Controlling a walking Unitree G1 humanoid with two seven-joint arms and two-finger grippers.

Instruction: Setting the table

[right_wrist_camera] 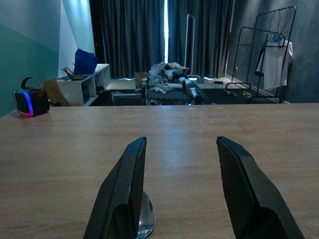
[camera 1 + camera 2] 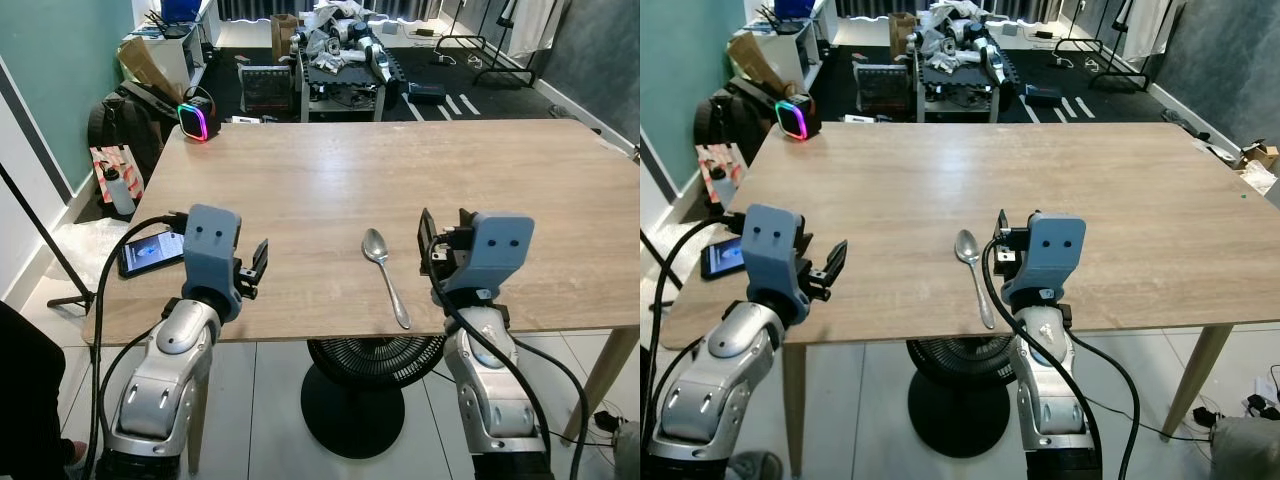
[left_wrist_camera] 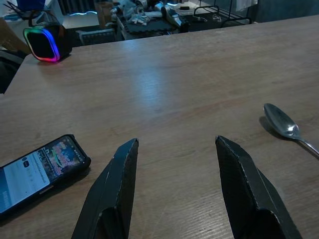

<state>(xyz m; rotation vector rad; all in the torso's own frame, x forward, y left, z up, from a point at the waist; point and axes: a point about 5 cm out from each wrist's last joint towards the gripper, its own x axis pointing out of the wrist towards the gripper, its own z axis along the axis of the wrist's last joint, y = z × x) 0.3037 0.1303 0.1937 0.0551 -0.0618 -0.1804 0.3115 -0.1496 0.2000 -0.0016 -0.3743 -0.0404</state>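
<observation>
At the near edge of the bench [image 2: 330, 180] both arms wait low, just above the wood. The left hand [image 2: 258, 268] has its fingers spread wide and holds nothing, with a phone [image 2: 150, 252] lying just beside it towards the corner. The right hand [image 2: 428, 245] is also spread wide and empty. Between the two, closer to the right one, the spoon [image 2: 385, 272] lies flat, bowl away from the robot and handle tip near the bench's edge. Any clumsy nudge there could, I'd guess, tip it off onto the floor, and a flat thin handle may slip between the pads. Far off at the back left corner glows a small speaker [image 2: 197, 118]
</observation>
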